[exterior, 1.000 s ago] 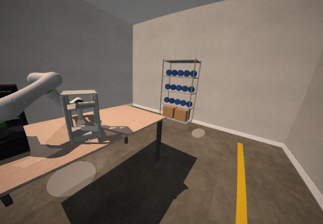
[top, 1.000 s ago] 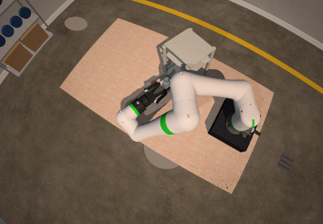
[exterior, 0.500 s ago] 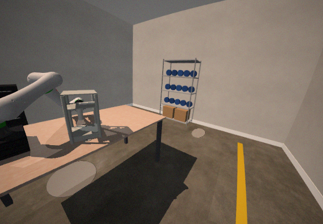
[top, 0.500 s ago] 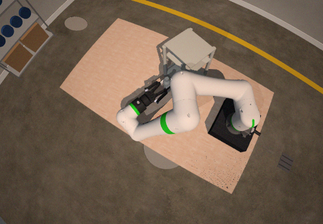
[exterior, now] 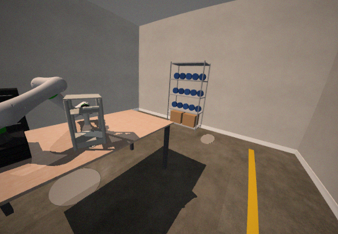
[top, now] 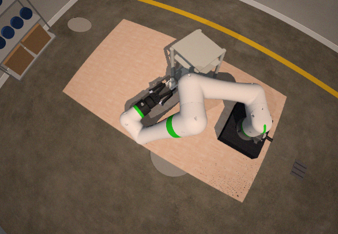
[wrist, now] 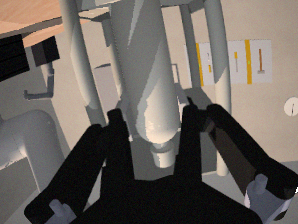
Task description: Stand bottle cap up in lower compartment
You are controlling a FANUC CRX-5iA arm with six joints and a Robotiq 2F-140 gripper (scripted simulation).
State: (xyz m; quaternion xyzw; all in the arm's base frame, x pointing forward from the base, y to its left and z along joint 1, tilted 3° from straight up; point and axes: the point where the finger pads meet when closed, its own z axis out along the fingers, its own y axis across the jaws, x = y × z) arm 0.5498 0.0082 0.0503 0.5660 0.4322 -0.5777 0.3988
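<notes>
The claw [wrist: 154,137] is clamped on the bottle [wrist: 148,83], between its fingers.

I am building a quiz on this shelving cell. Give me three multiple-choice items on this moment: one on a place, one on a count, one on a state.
1. Where is the bottle?
A. lying on the floor
B. between the tool's fingers, at the shelving unit
C. on the unit's top board

2. How many brown boxes sit on the far storage rack?
A. two
B. four
C. none

3. The tool is:
A. wide open
B. shut on nothing
C. shut on the bottle

Answers: 1 B, the wrist view shows it gripped before the posts. 2 A, two sit side by side. 3 C, fingers flank its body.
</notes>
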